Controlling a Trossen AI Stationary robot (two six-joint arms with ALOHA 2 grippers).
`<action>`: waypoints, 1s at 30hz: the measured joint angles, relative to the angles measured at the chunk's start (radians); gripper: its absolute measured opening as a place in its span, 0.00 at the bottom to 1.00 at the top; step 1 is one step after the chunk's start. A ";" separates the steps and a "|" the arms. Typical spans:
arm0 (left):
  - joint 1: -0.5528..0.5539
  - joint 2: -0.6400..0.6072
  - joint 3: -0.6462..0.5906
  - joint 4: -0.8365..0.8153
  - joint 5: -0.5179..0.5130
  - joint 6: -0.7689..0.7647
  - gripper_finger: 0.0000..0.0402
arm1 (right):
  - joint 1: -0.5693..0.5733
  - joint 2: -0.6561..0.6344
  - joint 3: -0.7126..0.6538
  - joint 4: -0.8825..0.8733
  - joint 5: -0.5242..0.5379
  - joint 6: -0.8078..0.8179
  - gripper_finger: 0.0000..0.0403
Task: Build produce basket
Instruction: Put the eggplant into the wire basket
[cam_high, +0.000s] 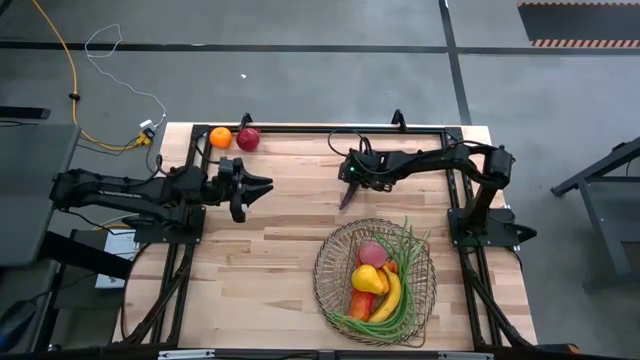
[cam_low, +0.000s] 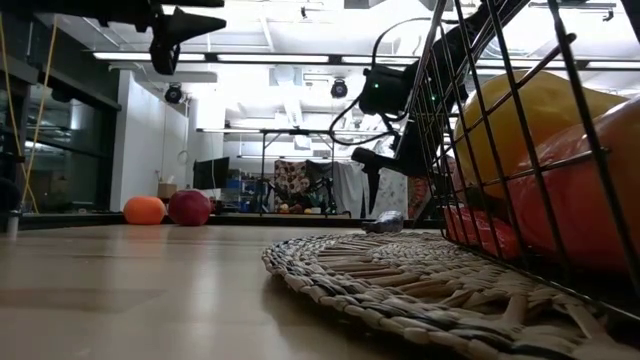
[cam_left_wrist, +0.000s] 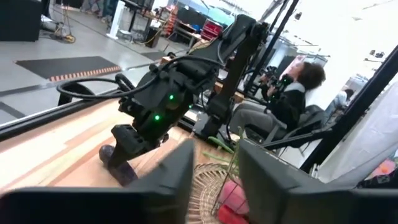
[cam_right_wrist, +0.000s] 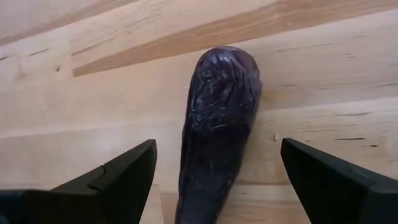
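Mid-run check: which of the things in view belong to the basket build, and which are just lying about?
Job: basket; pear, banana, green beans inside; eggplant between the open right tool fingers; orange, apple; left tool.
Lying about: yellow cable; woven mat under basket.

The basket (cam_high: 328, 262) sits on the counter (cam_high: 260, 260) toward five o'clock of its middle, resting on a mat (cam_low: 400, 280). In it lie the peach (cam_high: 372, 252), pear (cam_high: 367, 279), banana (cam_high: 388, 297) and beans (cam_high: 405, 250). The eggplant (cam_high: 346, 194) lies just outside the basket at twelve o'clock, between the spread fingers of the right claw (cam_high: 349, 181). The orange (cam_high: 220, 137) and apple (cam_high: 248, 138) sit side by side at the counter's eleven o'clock corner. The left claw (cam_high: 262, 187) hangs just below them, closing.
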 joint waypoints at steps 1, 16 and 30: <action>0.000 0.000 -0.004 0.004 0.000 0.000 0.21 | 0.000 0.000 0.000 0.000 0.000 0.009 0.83; 0.000 0.007 -0.026 -0.041 0.064 0.039 0.00 | 0.000 0.035 0.002 0.014 -0.045 0.051 0.83; 0.000 0.008 -0.026 -0.118 0.078 0.037 0.00 | 0.000 0.037 0.001 -0.028 -0.055 0.071 0.57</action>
